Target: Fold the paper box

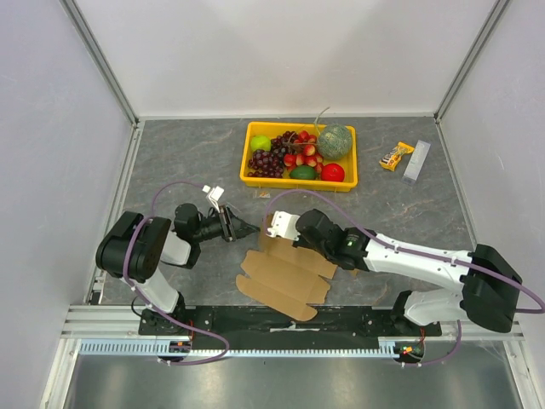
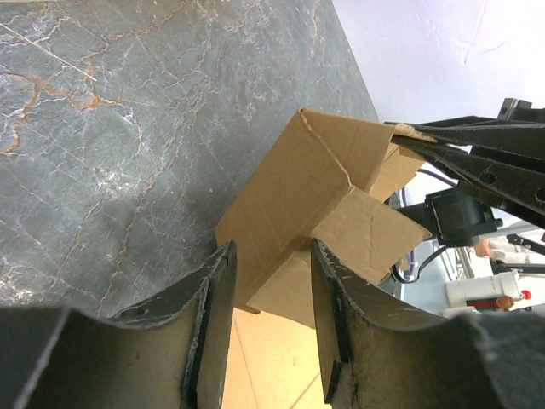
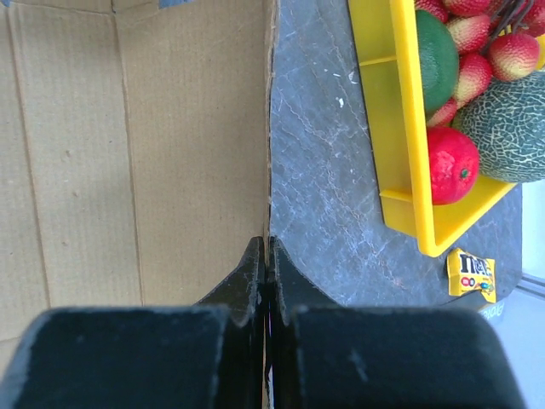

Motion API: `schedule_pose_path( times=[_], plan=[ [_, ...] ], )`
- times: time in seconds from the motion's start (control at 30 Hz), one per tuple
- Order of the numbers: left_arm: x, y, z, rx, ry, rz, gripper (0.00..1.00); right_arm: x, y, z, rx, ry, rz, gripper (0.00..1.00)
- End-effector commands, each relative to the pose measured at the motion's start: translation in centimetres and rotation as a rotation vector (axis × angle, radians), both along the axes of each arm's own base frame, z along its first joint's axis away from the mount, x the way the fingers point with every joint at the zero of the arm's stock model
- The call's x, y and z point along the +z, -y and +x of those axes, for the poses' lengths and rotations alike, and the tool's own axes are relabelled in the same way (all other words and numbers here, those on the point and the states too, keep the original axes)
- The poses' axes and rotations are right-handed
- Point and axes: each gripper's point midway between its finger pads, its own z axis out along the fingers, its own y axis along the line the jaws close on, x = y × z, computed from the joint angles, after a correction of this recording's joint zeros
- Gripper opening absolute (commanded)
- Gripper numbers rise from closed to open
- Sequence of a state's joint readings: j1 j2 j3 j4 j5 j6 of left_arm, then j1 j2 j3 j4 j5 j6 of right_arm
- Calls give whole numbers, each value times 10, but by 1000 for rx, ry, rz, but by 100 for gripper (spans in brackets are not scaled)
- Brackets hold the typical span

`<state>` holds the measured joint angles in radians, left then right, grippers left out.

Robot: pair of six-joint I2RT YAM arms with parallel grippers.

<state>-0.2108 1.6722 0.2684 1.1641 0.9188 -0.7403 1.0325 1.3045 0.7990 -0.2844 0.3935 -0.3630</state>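
The paper box (image 1: 285, 274) is a brown die-cut cardboard sheet lying flat at the table's near middle, with its far left wall raised. My right gripper (image 1: 271, 228) is shut on the top edge of that raised wall; in the right wrist view the jaws (image 3: 268, 256) pinch the thin edge of the cardboard (image 3: 136, 153). My left gripper (image 1: 253, 228) is open just left of the raised wall. In the left wrist view its fingertips (image 2: 217, 285) straddle a folded corner of the cardboard (image 2: 315, 187), and the flat sheet lies below.
A yellow fruit tray (image 1: 289, 181) with grapes, strawberries, a melon and other fruit stands at the back centre, and shows in the right wrist view (image 3: 400, 128). A candy packet (image 1: 396, 156) and a pale bar (image 1: 417, 160) lie at the back right. Enclosure walls surround the table.
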Motion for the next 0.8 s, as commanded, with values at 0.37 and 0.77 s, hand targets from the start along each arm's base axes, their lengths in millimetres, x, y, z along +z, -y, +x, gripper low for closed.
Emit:
schedule_pose_path(
  times=[0.37,0.77],
  plan=[
    [17,1,-6,-29,89,-44,49,19,11,4,23,134,-15,0],
    [14,4,-8,-72,79,-99,54,22,15,0,20,149,1,0]
  ],
)
